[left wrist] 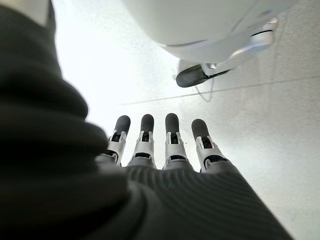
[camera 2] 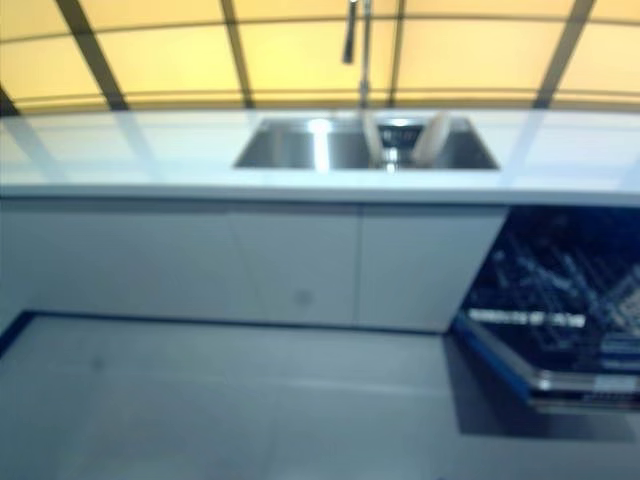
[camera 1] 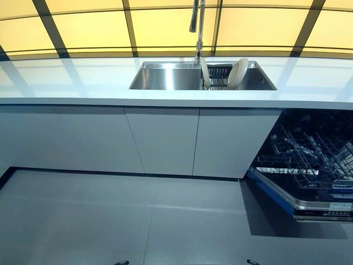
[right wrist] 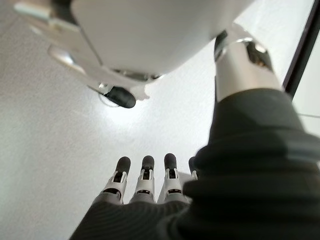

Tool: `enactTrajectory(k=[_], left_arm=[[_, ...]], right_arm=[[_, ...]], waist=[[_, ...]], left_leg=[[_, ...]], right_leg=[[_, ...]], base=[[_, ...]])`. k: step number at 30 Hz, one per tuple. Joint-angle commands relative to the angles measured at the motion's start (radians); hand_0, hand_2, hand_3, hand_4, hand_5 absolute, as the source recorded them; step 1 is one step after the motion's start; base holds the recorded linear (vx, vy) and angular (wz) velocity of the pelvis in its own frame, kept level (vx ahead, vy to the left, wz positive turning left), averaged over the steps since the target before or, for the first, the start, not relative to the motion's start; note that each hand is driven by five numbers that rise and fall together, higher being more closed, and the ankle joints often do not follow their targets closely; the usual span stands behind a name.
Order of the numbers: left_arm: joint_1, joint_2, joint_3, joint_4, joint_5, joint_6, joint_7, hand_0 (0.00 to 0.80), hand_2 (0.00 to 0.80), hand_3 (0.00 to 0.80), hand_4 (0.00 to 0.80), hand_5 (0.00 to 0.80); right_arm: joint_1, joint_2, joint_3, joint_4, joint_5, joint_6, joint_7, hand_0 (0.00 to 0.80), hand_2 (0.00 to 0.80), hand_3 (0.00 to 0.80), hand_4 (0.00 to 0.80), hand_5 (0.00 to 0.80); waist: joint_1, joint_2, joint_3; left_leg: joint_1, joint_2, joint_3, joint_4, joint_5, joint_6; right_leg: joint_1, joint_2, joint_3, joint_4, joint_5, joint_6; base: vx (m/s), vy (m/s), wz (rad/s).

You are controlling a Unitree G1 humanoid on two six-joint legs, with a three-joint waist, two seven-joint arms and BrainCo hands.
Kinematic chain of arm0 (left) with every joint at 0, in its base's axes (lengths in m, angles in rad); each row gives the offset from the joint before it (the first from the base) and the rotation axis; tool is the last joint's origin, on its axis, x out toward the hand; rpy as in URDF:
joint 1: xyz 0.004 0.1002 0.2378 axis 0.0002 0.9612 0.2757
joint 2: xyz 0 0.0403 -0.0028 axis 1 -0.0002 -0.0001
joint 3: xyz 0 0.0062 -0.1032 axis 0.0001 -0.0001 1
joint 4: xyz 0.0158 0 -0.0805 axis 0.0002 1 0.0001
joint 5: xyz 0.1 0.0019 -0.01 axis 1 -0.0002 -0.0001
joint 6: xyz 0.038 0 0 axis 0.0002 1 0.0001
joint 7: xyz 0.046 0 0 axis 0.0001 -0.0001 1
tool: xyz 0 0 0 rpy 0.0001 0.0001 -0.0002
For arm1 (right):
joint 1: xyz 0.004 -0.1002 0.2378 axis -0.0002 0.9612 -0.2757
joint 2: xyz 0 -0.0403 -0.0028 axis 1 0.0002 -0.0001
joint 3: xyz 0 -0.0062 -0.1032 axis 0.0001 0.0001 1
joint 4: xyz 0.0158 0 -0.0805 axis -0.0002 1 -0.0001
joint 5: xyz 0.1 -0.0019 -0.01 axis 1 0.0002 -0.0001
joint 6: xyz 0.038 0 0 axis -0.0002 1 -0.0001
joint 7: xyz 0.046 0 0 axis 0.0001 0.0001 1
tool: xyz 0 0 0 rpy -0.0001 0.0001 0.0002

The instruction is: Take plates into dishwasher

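Two white plates stand on edge in a rack inside the steel sink (camera 1: 165, 77): a round one (camera 1: 237, 72) leaning at the right and a thinner one (camera 1: 204, 73) seen edge-on to its left. The dishwasher (camera 1: 309, 160) stands open at the lower right, its door (camera 1: 281, 196) folded down and its wire rack (camera 1: 314, 152) pulled out. My left hand (left wrist: 155, 150) hangs over the floor with straight fingers and holds nothing. My right hand (right wrist: 145, 182) hangs the same way, straight-fingered and empty. Just the fingertips of both hands show at the bottom edge of the left eye view.
A white counter (camera 1: 71, 83) runs the full width with white cabinet fronts (camera 1: 160, 138) below. A tall tap (camera 1: 197, 27) rises behind the sink. Grey floor (camera 1: 110, 221) lies in front of the cabinets. The dishwasher door juts out over the floor at the right.
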Motion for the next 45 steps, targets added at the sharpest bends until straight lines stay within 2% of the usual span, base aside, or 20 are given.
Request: enactTrajectory(k=[1,7,25,30,35,39,42,43,44,45], left_arm=[[-0.070,0.012,0.056,0.028,-0.028,0.037,0.031,0.000,0.000,0.000,0.000,0.000],[-0.084,0.015,0.044,0.010,-0.039,0.071,-0.030,0.000,0.000,0.000,0.000,0.000],[-0.080,0.002,0.035,0.044,-0.017,0.050,-0.015,0.000,0.000,0.000,0.000,0.000],[-0.077,0.002,0.026,0.043,0.011,0.034,-0.002,0.000,0.000,0.000,0.000,0.000],[-0.086,0.010,0.002,0.034,0.060,0.043,0.001,0.000,0.000,0.000,0.000,0.000],[-0.095,0.016,-0.009,0.030,0.072,0.046,-0.003,0.000,0.000,0.000,0.000,0.000],[-0.105,0.017,-0.001,0.030,0.014,0.050,0.022,0.000,0.000,0.000,0.000,0.000],[-0.105,0.013,0.026,0.029,-0.055,0.041,0.057,0.000,0.000,0.000,0.000,0.000],[-0.104,0.011,0.036,0.028,-0.082,0.031,0.081,0.000,0.000,0.000,0.000,0.000],[-0.093,0.008,0.067,0.031,-0.103,0.004,0.098,0.000,0.000,0.000,0.000,0.000]], right_arm=[[-0.052,0.007,0.017,0.035,0.016,-0.022,0.017,0.000,0.000,0.000,0.000,0.000],[-0.074,-0.014,0.017,0.026,0.012,-0.012,0.030,0.000,0.000,0.000,0.000,0.000],[-0.088,-0.003,0.014,0.038,0.013,0.019,0.019,0.000,0.000,0.000,0.000,0.000],[-0.094,-0.010,0.026,0.041,-0.036,0.021,0.020,0.000,0.000,0.000,0.000,0.000],[-0.103,-0.017,0.016,0.044,0.022,0.018,0.031,0.000,0.000,0.000,0.000,0.000],[-0.107,-0.017,0.014,0.031,0.043,0.008,0.050,0.000,0.000,0.000,0.000,0.000],[-0.114,-0.015,0.025,0.020,0.048,0.008,0.056,0.000,0.000,0.000,0.000,0.000],[-0.118,-0.020,0.033,0.008,0.040,0.014,0.063,0.000,0.000,0.000,0.000,0.000],[-0.118,-0.022,0.035,0.003,0.029,0.016,0.067,0.000,0.000,0.000,0.000,0.000],[-0.113,-0.032,0.045,-0.001,0.040,0.010,0.074,0.000,0.000,0.000,0.000,0.000]], waist=[[0.022,-0.027,0.053],[0.031,-0.022,0.067],[0.028,-0.024,0.057],[0.027,-0.026,0.057],[0.030,-0.025,0.056],[0.025,-0.028,0.059],[0.013,-0.040,0.072],[0.012,-0.066,0.098],[0.013,-0.075,0.104],[0.032,-0.099,0.139]], left_leg=[[0.005,-0.093,0.023,-0.004,-0.053,0.094],[0.006,-0.089,0.023,-0.004,-0.054,0.101],[0.019,-0.080,0.020,-0.004,-0.054,0.095],[0.023,-0.075,0.026,-0.004,-0.051,0.087],[0.015,-0.073,0.024,-0.001,-0.046,0.086],[0.014,-0.078,0.010,0.005,-0.053,0.095],[-0.004,-0.075,-0.005,0.085,-0.084,0.105],[-0.058,-0.071,0.004,0.259,-0.124,0.102],[-0.084,-0.068,0.007,0.301,-0.124,0.098],[-0.218,-0.064,-0.004,0.567,-0.071,0.088]], right_leg=[[-0.033,0.071,-0.005,0.077,-0.053,-0.036],[-0.036,0.066,-0.016,0.093,-0.059,-0.036],[-0.020,0.078,-0.013,0.098,-0.077,-0.050],[-0.008,0.079,-0.013,0.080,-0.070,-0.050],[-0.014,0.078,-0.017,0.093,-0.076,-0.052],[-0.024,0.091,0.005,0.113,-0.093,-0.062],[-0.047,0.109,0.047,0.169,-0.126,-0.089],[-0.051,0.108,0.071,0.188,-0.131,-0.113],[-0.052,0.107,0.074,0.188,-0.127,-0.120],[-0.045,0.105,0.083,0.196,-0.119,-0.146]], base=[[0.000,0.000,0.00],[-0.019,0.000,0.03],[0.001,-0.013,0.02],[0.015,0.000,0.00],[0.029,0.009,0.00],[0.008,-0.012,0.00],[0.019,-0.080,0.15],[0.013,-0.130,0.38],[-0.012,-0.229,0.42],[-0.018,-0.210,0.33]])
